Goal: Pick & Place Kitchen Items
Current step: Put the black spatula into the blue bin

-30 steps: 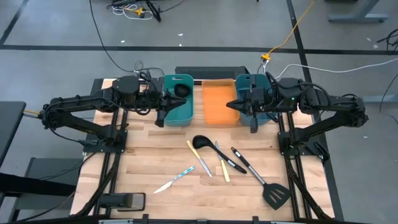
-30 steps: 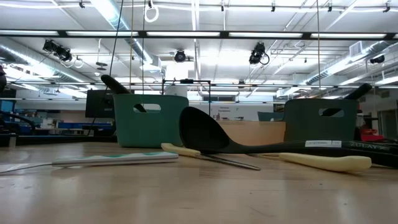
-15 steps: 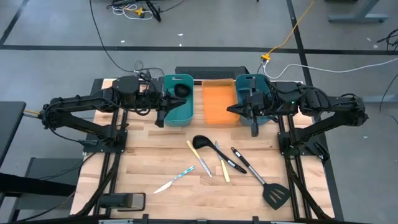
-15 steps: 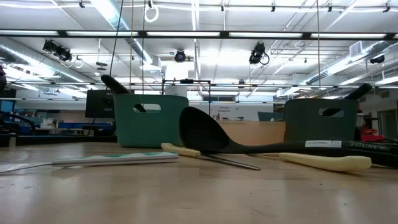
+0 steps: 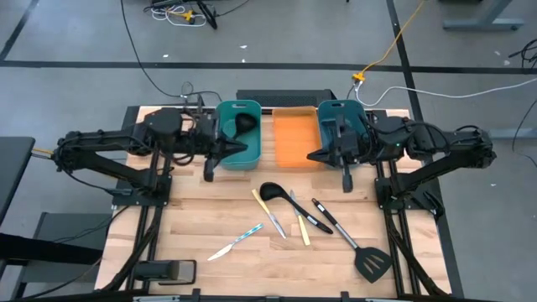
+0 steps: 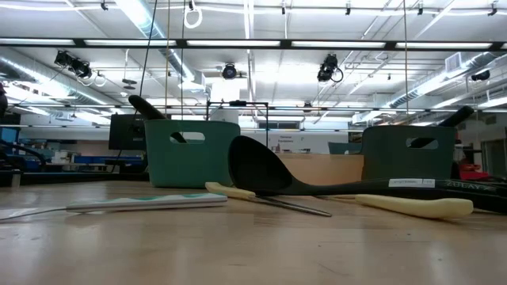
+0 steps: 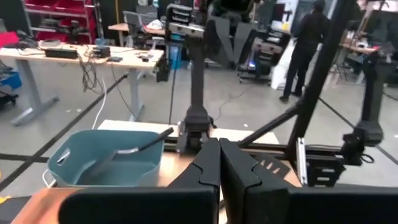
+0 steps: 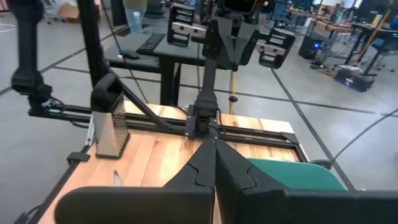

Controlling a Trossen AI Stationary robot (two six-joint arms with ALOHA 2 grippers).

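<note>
Several kitchen items lie flat on the wooden table: a black ladle [image 5: 270, 191], a black spatula [image 5: 370, 262], a light-blue-handled knife [image 5: 236, 242] and two pale-yellow-handled knives [image 5: 267, 210] [image 5: 302, 229]. One more black utensil [image 5: 245, 122] leans in the left teal bin [image 5: 239, 151]. My left gripper [image 5: 237, 151] hovers shut over that bin's near end, pointing right, with nothing in it. My right gripper [image 5: 310, 157] hovers shut at the near right corner of the orange tray [image 5: 294, 134], also with nothing in it. Neither gripper shows in the low view.
The right teal bin [image 5: 340, 122] holds a black utensil [image 7: 134, 149]. A metal grater [image 8: 109, 121] stands on the table's left side. The bins and the tray line the far edge. Bare wood lies at the near middle.
Both grippers have swung a little toward the table's near edge and stayed shut. The utensils on the table have not moved.
</note>
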